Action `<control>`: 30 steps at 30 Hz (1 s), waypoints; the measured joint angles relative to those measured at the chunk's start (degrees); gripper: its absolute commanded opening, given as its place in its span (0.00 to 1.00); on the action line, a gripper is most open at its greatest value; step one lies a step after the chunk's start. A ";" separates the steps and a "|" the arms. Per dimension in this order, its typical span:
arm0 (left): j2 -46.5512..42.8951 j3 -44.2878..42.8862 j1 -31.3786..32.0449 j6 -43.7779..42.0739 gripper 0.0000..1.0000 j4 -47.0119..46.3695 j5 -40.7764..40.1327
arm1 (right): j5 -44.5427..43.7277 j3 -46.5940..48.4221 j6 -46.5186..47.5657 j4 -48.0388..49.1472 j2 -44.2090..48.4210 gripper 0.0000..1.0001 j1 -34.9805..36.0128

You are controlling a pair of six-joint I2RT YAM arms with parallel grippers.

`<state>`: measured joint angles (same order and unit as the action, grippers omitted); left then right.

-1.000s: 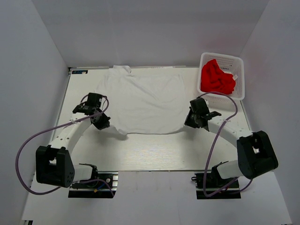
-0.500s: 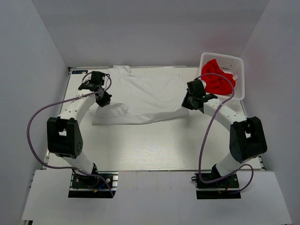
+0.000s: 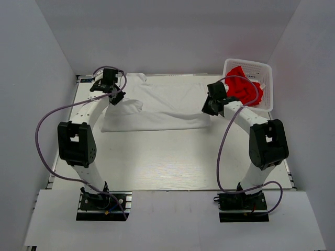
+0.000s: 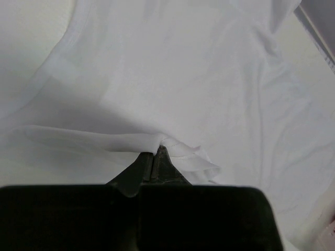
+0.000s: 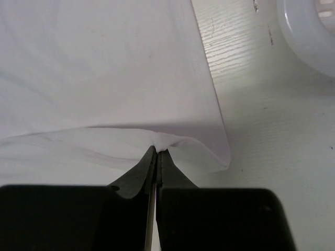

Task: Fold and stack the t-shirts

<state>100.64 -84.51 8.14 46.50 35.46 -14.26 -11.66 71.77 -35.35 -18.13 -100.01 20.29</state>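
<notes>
The white t-shirt (image 3: 162, 104) lies at the back of the table, its near half folded over the far half. My left gripper (image 3: 116, 99) is shut on the shirt's hem at the left (image 4: 172, 146). My right gripper (image 3: 208, 108) is shut on the hem at the right (image 5: 170, 141). Both hold the edge well above the cloth below. The red t-shirt (image 3: 243, 89) lies crumpled in the white basket (image 3: 266, 70) at the back right.
The white walls close in on three sides. The basket's rim shows at the top right of the right wrist view (image 5: 309, 47). Purple cables loop off both arms. Bare wooden tabletop (image 3: 167, 157) spreads in front of the shirt.
Both grippers have carried the shirt's near hem away from me toward the back, folding the shirt in half. The arms have stretched out farther.
</notes>
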 measured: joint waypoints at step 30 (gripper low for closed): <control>9.38 3.98 -0.52 -5.27 1.00 -0.57 -2.25 | 5.01 5.33 10.45 4.00 -8.44 0.90 4.39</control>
<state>110.02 -80.53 7.62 41.23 34.89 -16.51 -6.66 77.10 -24.91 -14.13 -108.44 24.69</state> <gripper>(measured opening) 0.991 0.901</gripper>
